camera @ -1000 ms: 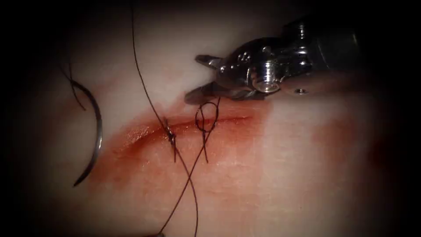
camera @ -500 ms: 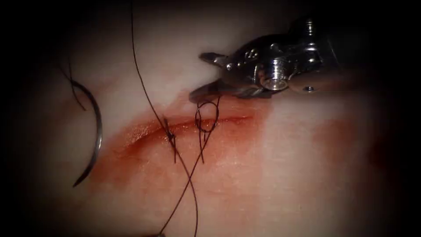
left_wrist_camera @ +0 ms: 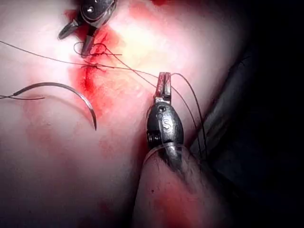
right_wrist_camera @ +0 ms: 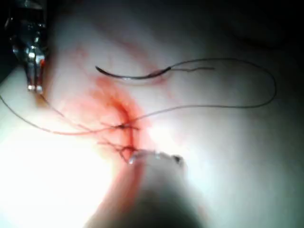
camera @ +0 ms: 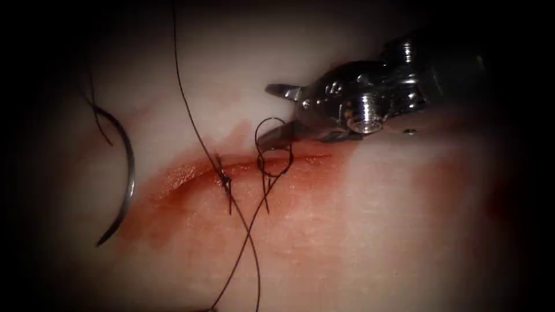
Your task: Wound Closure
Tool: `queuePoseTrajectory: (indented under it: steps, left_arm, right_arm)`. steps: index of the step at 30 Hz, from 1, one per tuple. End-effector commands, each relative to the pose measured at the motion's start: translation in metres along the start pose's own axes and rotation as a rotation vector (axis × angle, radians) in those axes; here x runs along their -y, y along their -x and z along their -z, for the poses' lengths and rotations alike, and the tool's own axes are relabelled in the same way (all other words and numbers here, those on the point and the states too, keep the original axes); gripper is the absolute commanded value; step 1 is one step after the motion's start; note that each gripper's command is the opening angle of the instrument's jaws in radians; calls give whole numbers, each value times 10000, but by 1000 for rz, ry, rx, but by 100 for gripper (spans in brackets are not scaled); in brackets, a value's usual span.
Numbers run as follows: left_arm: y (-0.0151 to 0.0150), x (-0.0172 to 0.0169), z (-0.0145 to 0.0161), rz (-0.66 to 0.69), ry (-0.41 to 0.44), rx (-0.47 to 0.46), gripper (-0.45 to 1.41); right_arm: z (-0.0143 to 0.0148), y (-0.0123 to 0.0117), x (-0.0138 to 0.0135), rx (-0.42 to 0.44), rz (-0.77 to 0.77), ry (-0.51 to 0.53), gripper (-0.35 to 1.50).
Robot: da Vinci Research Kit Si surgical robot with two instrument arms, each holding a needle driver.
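Needle (camera: 124, 173) lies free on the tissue (camera: 358, 231), left-centre of the endoscope view, well left of the cut (camera: 243, 167), not in the tissue & held by neither tool; judging by that, it's parked clear of the work. Thread (camera: 191, 115) trails from its upper end. Another strand runs from top of frame down across the cut, through a knot (camera: 225, 180) at the cut, and crosses a second strand lower centre. Just right of the knot a small loop (camera: 273, 147) stands over the cut, w/ short ends below it.

Right tool (camera: 277, 112), upper right, jaws spread; lower jaw tip sits inside or against the loop, can't tell which. Holds nothing. Vs 1 s ago it's dropped toward the loop, which now stands taller.

Left tool (left_wrist_camera: 164, 85), left wrist view: jaws pressed together on the thread, strand looks taut toward the knot. Red fluid (camera: 191, 190) stains round the cut.
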Motion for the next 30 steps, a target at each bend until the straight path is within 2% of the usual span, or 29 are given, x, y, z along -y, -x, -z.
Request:
queuePoseTrajectory:
  steps: [1,7,11,13,14,15,16,19,23,25,28,30]
  left_arm:
    - [9,-5,-4,4,2,1,-45]
    - [8,-6,-3,5,2,1,-45]
    - [8,-6,-3,5,2,1,-45]
    - [8,-6,-3,5,3,1,-45]
    - [8,-6,-2,5,3,1,-45]
    - [8,-6,-2,5,3,1,-45]
    - [7,-6,-2,5,3,1,-45]
    - [7,-6,-3,5,3,1,-45]
    - [7,-6,-4,5,2,1,-45]
    - [7,-6,-4,5,2,1,-45]
    - [7,-6,-3,5,2,1,-45]
    - [8,-6,-4,5,2,1,-45]
  right_arm:
    - [-14,-7,2,2,1,2,116]
    - [-29,-15,-3,31,46,73,111]
    - [-37,-16,0,23,77,90,96]
    - [-39,-13,6,48,96,78,61]
    - [-38,-11,8,81,105,63,29]
    - [-36,-8,11,119,115,47,-23]
    - [-34,-6,12,122,124,46,-35]
    - [-28,0,11,106,108,53,-35]
    - [-20,0,2,78,-8,100,-35]
    - [-12,-3,-3,24,-148,117,-35]
    - [1,-10,-11,-102,-460,134,-35]
    - [8,-13,-16,-143,-554,145,-35]
